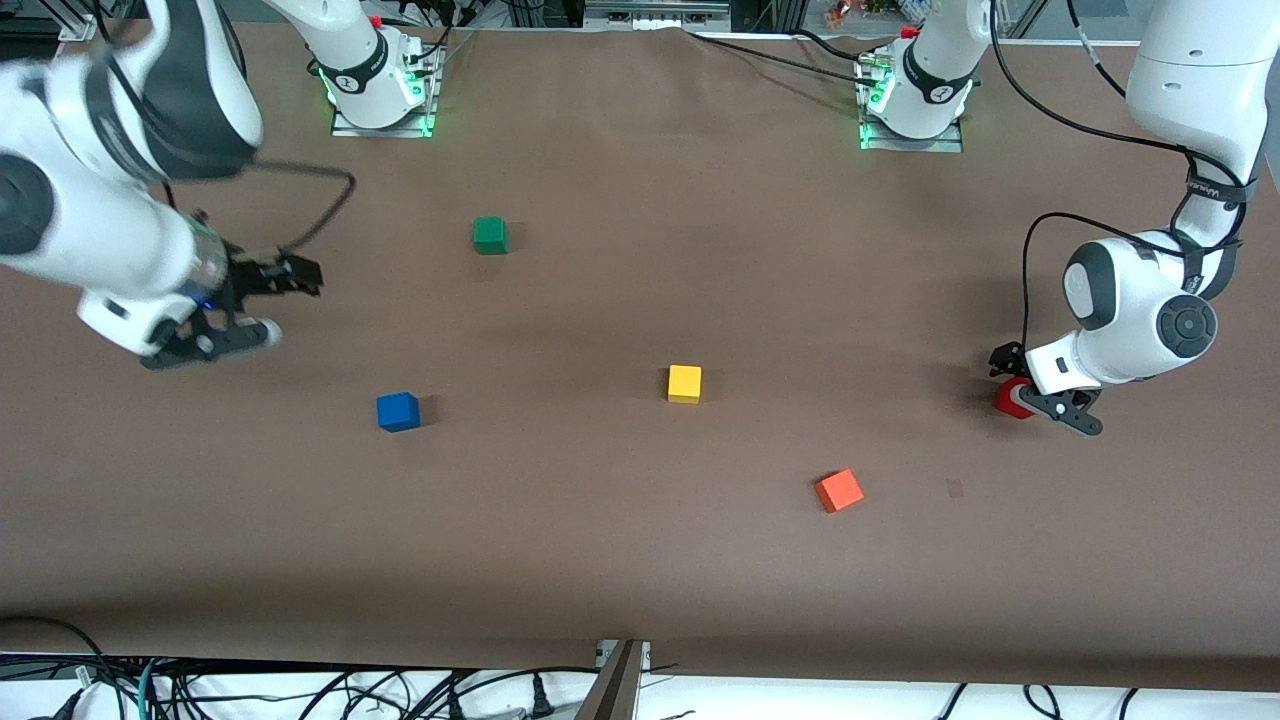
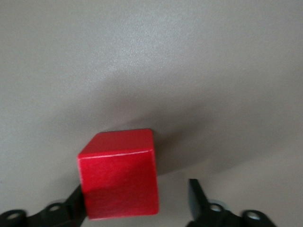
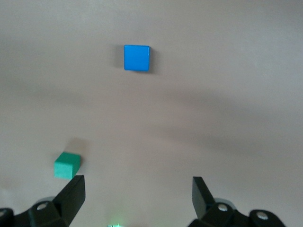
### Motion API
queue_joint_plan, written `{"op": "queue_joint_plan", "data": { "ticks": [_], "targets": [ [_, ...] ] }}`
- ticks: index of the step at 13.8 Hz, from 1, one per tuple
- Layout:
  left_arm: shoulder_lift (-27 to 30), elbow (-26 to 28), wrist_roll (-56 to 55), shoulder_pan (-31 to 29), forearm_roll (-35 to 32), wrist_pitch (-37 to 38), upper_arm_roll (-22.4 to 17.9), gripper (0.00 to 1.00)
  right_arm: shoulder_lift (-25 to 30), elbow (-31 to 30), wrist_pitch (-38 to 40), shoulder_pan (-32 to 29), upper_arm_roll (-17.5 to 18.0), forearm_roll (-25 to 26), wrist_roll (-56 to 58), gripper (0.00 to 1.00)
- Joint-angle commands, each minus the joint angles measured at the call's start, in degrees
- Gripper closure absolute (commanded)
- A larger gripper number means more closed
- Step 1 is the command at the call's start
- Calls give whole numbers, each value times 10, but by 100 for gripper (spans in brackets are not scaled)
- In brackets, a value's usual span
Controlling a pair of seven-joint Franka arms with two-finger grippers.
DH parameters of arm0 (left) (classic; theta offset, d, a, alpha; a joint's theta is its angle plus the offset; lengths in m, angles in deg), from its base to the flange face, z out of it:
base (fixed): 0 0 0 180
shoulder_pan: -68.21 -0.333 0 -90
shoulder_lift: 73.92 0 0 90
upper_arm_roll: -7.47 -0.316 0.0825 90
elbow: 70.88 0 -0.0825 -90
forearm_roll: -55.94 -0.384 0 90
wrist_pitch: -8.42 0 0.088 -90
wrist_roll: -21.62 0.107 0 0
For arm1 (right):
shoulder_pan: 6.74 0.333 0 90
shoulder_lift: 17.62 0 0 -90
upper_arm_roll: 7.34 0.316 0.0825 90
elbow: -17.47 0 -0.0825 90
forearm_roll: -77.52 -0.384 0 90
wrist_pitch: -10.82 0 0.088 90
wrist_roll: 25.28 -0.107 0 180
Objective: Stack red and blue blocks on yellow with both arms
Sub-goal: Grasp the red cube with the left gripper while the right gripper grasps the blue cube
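Red cube (image 2: 118,175) first: it sits on the table at my left arm's end, and my left gripper (image 2: 137,201) is down around it, one finger (image 2: 75,205) touching its side while the other finger (image 2: 196,196) stands apart with a clear gap, so the jaws are spread and nothing is gripped yet. In the front view the red cube (image 1: 1012,398) peeks out under my left gripper (image 1: 1035,392), well apart from the yellow cube (image 1: 684,384) near mid-table. The cube sits off-centre between my fingers, and that's my worry: if I close from here, the touching finger could shove or twist the cube before the other reaches it, and a skewed hold would, I reckon, land crooked on the yellow. Out toward my right arm's end, the blue cube (image 1: 398,411) lies on the table nearer the front camera than the green cube (image 1: 490,235). My right gripper (image 1: 262,290) moves fast through the air with its fingers wide apart and empty; its wrist view shows the blue cube (image 3: 137,57) and the green cube (image 3: 67,165) both below, the green one closer to a fingertip. A hasty drop could take the wrong colour. The orange cube (image 1: 839,490) lies nearer the camera than the yellow, toward my left arm's end; it looks enough like red that I mustn't confuse them. Both arms heading for yellow at once could also clash.
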Motion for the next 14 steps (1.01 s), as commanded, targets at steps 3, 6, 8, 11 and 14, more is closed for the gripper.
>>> {"op": "queue_joint_plan", "data": {
  "ticks": [3,6,8,11,14],
  "targets": [
    [61,-11,-69,3,14,35,40,100,-104,-44,-193,11,0,-4,9,0],
    [74,-91,-212,8,11,135,108,100,-150,-63,-298,14,1,-4,10,0],
    [71,-144,-286,9,8,188,145,100,-183,-64,-355,14,2,-4,9,0],
    [68,-166,-469,13,5,201,243,100,-212,-64,-403,14,2,-4,9,1],
    [27,-222,-625,128,-10,201,260,100,-224,-64,-425,13,2,-5,3,10]
  ]
}}
